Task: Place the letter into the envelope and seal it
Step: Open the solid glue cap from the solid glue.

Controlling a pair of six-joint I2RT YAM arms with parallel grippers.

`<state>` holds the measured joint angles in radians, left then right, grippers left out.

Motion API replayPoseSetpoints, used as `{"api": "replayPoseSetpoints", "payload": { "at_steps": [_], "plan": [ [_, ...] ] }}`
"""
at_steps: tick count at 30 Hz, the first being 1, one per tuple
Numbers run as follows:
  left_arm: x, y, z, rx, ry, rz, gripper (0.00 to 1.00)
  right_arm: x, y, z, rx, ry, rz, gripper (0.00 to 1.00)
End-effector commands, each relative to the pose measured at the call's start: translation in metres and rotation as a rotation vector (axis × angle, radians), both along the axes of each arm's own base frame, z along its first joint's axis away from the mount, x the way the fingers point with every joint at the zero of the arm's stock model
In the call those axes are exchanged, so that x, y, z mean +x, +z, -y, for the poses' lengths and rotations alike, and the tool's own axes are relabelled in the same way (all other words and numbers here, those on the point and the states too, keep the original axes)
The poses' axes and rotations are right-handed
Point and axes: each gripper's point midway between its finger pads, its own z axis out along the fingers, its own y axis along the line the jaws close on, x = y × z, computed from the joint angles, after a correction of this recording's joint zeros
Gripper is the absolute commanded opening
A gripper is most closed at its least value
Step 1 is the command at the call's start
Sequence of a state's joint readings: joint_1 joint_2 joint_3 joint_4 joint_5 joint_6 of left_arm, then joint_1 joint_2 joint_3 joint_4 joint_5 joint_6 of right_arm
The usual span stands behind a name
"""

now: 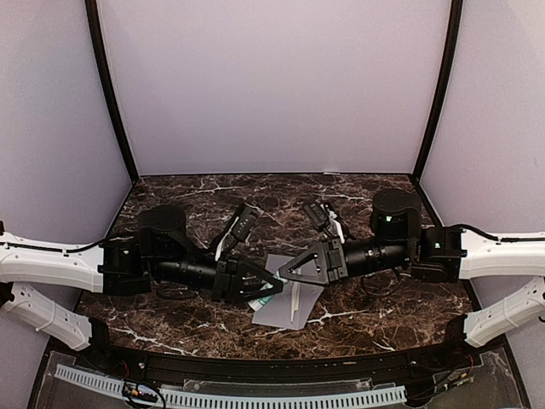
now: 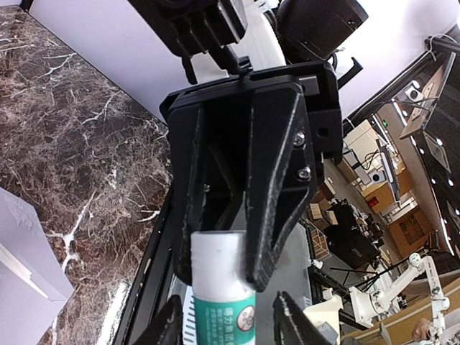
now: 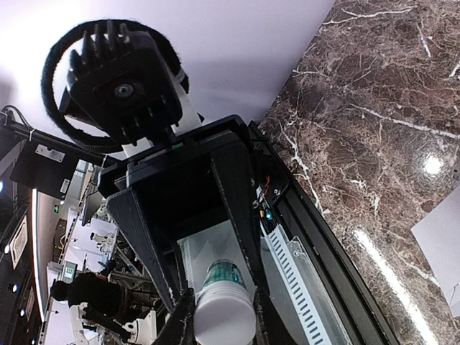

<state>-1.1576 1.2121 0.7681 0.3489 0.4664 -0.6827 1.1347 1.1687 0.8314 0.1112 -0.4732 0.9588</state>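
A glue stick hangs between my two grippers over the middle of the table. In the left wrist view its green-labelled body (image 2: 223, 309) sits between the fingertips of my left gripper (image 2: 228, 322), which is open, with a gap on the right side. My right gripper (image 3: 221, 320) is shut on the stick's white cap (image 3: 224, 316). Under both grippers the grey envelope (image 1: 279, 313) lies flat on the marble. The letter (image 1: 294, 302), showing as a narrow pale strip, is inside it. In the top view my left gripper (image 1: 262, 287) and right gripper (image 1: 285, 269) meet tip to tip.
The dark marble table (image 1: 358, 192) is walled by pale panels at the back and sides. A perforated white cable tray (image 1: 255, 397) runs along the near edge. A corner of the envelope (image 3: 442, 237) shows in the right wrist view, another part of the envelope (image 2: 21, 287) in the left.
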Motion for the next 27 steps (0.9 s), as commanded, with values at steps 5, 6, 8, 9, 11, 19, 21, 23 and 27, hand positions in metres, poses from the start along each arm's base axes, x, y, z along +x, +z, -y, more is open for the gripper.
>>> {"api": "replayPoseSetpoints", "payload": {
  "at_steps": [5,6,8,9,11,19,21,23,27],
  "plan": [
    [-0.004,-0.002,0.001,0.013,-0.022,-0.008,0.44,0.004,0.025,-0.005,0.046,-0.014,0.056,0.06],
    [-0.004,-0.003,0.0,0.014,-0.022,-0.009,0.42,0.004,0.024,-0.005,0.042,-0.015,0.056,0.06],
    [-0.004,-0.003,0.0,0.014,-0.022,-0.007,0.39,0.004,0.023,-0.004,0.039,-0.016,0.055,0.06],
    [-0.004,-0.004,0.0,0.016,-0.023,-0.008,0.37,0.004,0.023,-0.004,0.037,-0.016,0.054,0.06],
    [-0.004,-0.005,0.001,0.018,-0.022,-0.009,0.31,0.004,0.022,-0.005,0.034,-0.016,0.054,0.06],
    [-0.005,-0.008,0.003,0.025,-0.035,-0.01,0.08,0.013,0.022,-0.002,0.011,-0.062,0.07,0.05],
    [-0.005,-0.009,0.002,0.031,-0.035,-0.012,0.05,0.015,0.024,0.0,0.013,-0.071,0.074,0.04],
    [-0.005,-0.01,0.002,0.032,-0.035,-0.013,0.05,0.018,0.023,0.001,0.011,-0.08,0.075,0.04],
    [-0.006,-0.012,0.001,0.035,-0.036,-0.013,0.04,0.022,0.022,0.005,0.003,-0.09,0.075,0.03]
  ]
}}
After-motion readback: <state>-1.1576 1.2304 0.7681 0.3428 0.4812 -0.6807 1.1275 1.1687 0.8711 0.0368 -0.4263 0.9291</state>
